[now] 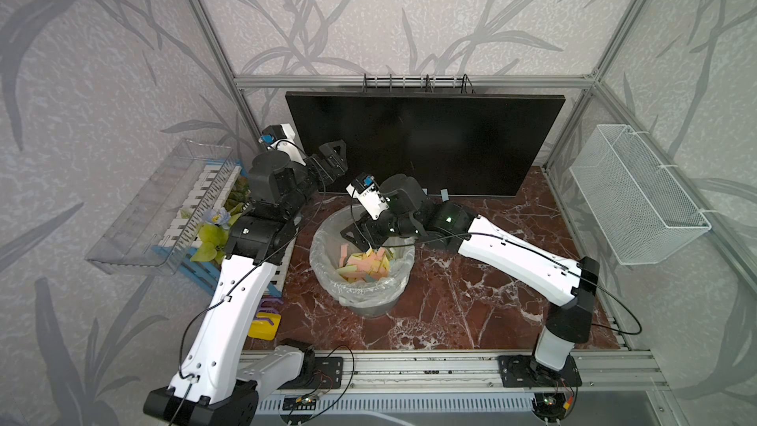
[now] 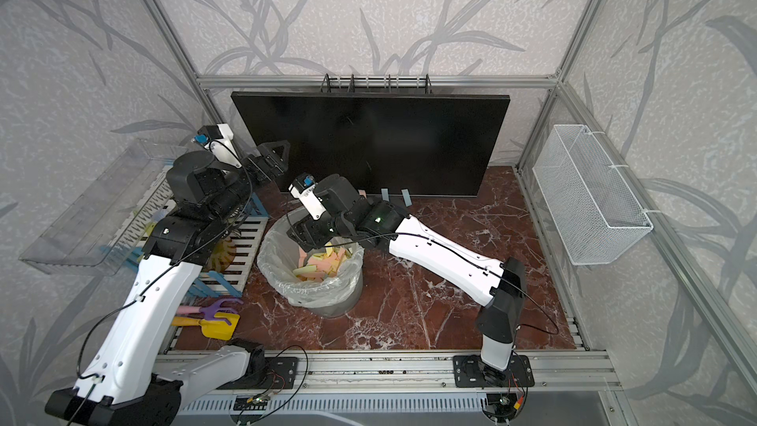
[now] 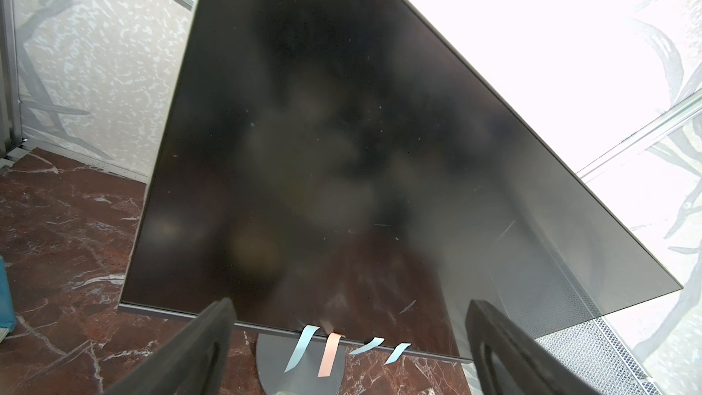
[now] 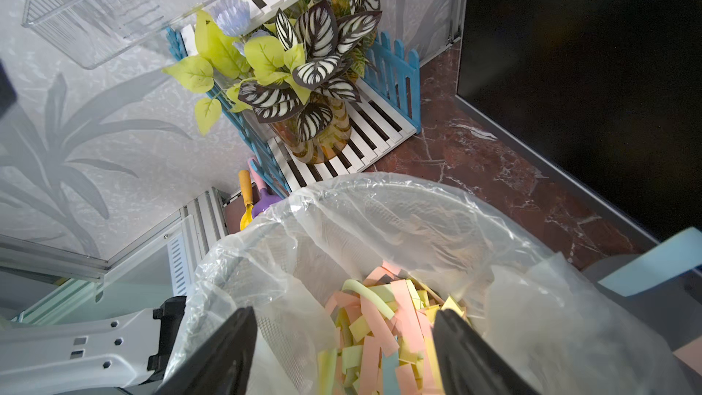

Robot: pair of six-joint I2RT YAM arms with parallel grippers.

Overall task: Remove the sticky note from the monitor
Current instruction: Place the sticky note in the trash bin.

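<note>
The big black flat monitor (image 1: 426, 145) stands along the back edge of the red-brown stone table (image 1: 471, 301). Thin blue and pink sticky notes (image 3: 330, 353) hang from its bottom edge. The right gripper (image 4: 345, 311) is wide open and empty over the round grey bin (image 1: 360, 297) of paper strips. The left gripper (image 3: 351, 303) faces the screen, wide open and empty.

The monitor (image 3: 342, 146) is showing a dark, smooth screen, faintly glossy and carrying smudges and fine scratches; its round base (image 3: 271, 366) is looking like matt grey metal. The tabletop (image 1: 471, 301) is gleaming like polished red-brown marble, white-veined. At centre frame in a top view, a thin, clear plastic liner (image 1: 368, 295) is crinkling around pastel paper strips (image 1: 362, 266). At right, a basket (image 1: 639, 198) is showing white wire mesh; at left, a tray (image 1: 135, 219) is shining as clear plastic.
</note>
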